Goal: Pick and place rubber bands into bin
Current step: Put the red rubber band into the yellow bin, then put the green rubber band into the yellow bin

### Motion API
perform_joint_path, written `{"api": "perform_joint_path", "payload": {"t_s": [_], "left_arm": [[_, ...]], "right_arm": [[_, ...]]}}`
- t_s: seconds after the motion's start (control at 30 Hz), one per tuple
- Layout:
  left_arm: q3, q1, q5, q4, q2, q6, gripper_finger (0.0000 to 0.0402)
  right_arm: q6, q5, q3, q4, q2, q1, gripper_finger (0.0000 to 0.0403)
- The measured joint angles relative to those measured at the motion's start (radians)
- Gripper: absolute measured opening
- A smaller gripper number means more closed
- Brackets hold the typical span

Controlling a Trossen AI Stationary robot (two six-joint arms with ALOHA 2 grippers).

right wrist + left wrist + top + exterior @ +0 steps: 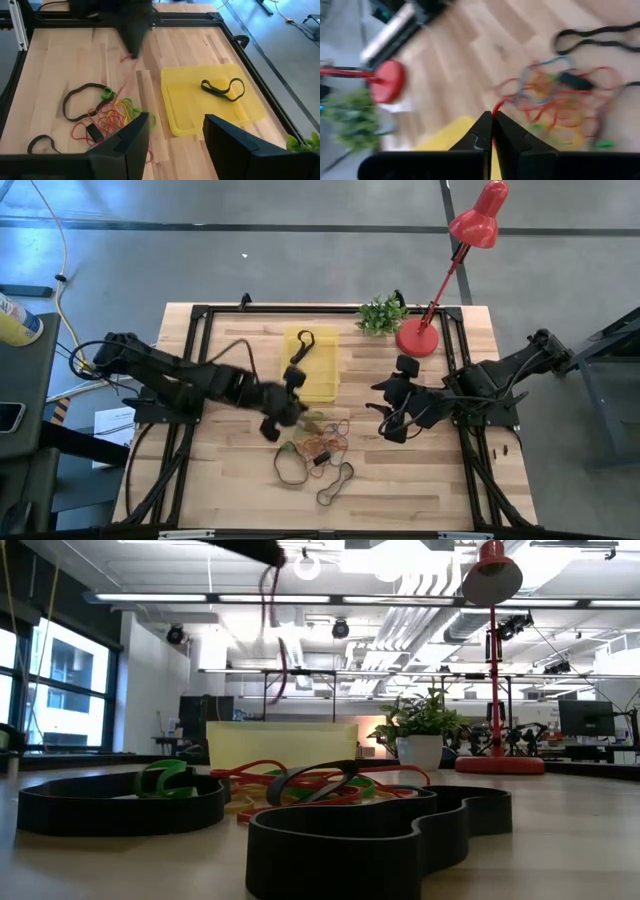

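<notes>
Yellow bin (312, 365) holds one black band (223, 89), lying lengthwise. Left gripper (492, 131) jaws are clamped on a dangling red band (272, 635); right gripper (172, 135) jaws are apart.

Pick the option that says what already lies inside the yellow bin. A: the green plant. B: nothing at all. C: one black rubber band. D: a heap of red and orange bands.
C: the right wrist view shows a single black rubber band lying on the floor of the bin, while the coloured bands sit on the table beside it.
</notes>
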Motion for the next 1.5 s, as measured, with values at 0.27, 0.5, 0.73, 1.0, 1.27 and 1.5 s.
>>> {"api": "perform_joint_path", "payload": {"t_s": [0.27,0.5,0.73,1.0,1.27,1.5], "left_arm": [[0.035,0.231,0.020,-0.009,0.002,0.179,0.0000],[0.036,0.413,0.065,0.026,0.027,0.243,0.0000],[0.033,0.543,0.124,0.018,0.069,0.273,0.0000],[0.034,0.596,0.144,0.017,0.119,0.268,0.0000],[0.034,0.594,0.188,-0.010,0.163,0.271,0.0022],[0.034,0.594,0.198,-0.010,0.161,0.270,0.0096]], "right_arm": [[0.000,0.025,0.000,-0.016,0.000,0.000,0.0177],[0.000,0.057,0.000,-0.018,0.000,0.000,0.0177],[0.000,0.084,0.000,-0.019,0.000,0.000,0.0177],[0.000,0.092,-0.001,-0.020,0.000,0.000,0.0177],[0.000,0.091,-0.001,-0.020,0.000,-0.009,0.0177],[0.000,0.080,-0.001,-0.020,0.000,-0.029,0.0177]]}}
